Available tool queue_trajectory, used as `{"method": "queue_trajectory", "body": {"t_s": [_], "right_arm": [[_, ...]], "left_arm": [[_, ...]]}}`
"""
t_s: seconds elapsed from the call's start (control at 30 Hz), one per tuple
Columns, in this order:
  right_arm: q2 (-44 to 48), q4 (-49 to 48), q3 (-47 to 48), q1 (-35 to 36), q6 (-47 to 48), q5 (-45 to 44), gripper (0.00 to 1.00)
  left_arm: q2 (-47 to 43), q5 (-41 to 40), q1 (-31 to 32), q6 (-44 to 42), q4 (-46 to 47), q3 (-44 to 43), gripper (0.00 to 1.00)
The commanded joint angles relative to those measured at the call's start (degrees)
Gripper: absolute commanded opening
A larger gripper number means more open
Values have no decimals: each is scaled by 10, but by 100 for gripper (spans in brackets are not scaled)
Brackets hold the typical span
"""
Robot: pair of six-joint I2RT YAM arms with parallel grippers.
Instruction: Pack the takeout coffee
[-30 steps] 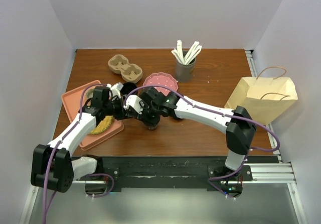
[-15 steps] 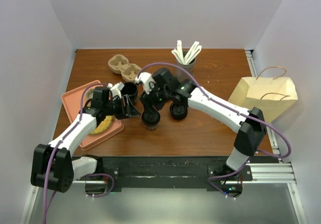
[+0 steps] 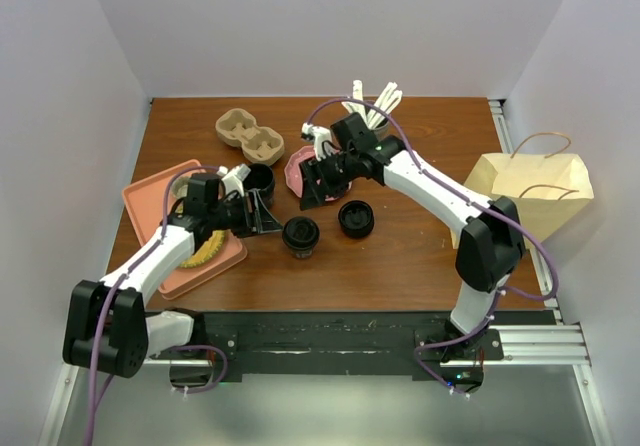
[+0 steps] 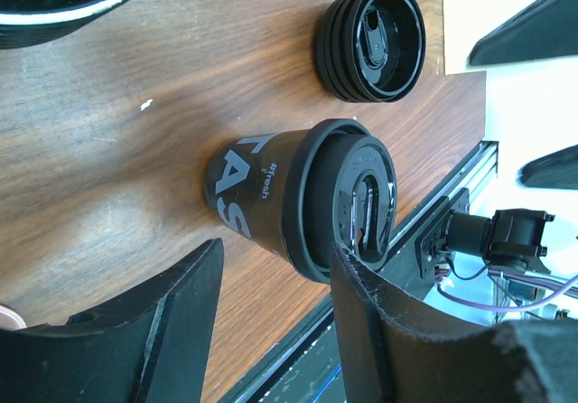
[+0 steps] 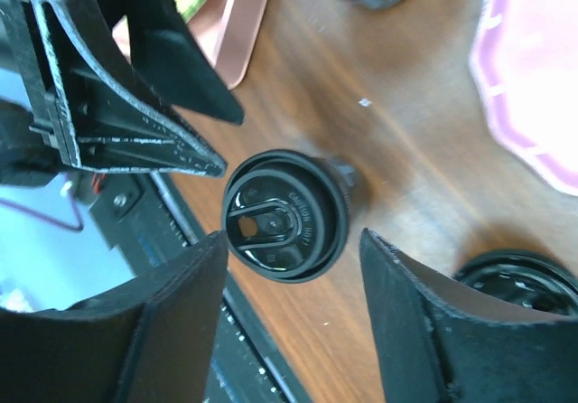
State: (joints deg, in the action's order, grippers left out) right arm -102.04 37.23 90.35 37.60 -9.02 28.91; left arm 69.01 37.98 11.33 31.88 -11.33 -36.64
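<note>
As I watch from overhead, the matte black coffee cup [image 3: 300, 236], capped, stands on the open woodgrain table [image 3: 400, 256] beside a stack of nested lids, the paper bag [image 3: 525, 194] well apart rightward. Left wrist camera: left gripper [image 4: 275, 254] spread, empty, cup just beyond. Right wrist camera: right gripper [image 5: 293, 238] spread, empty, above the cup.

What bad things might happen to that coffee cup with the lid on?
1. The lidded cup stands loose right ahead of the open left gripper; a sideways nudge might tip it.
2. The stack of spare lids stands close beside the cup and could get knocked during a grab.
</note>
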Motion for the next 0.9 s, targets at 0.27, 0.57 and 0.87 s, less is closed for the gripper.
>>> {"method": "queue_trajectory", "body": {"t_s": [0.27, 0.57, 0.87], "right_arm": [[-44, 15, -30, 3, 2, 38, 62], [-53, 2, -55, 4, 6, 71, 63], [-56, -15, -63, 4, -1, 75, 63]], "left_arm": [[19, 10, 7, -7, 22, 7, 55], [22, 9, 10, -7, 25, 10, 54], [30, 10, 16, -2, 34, 14, 54]]}}
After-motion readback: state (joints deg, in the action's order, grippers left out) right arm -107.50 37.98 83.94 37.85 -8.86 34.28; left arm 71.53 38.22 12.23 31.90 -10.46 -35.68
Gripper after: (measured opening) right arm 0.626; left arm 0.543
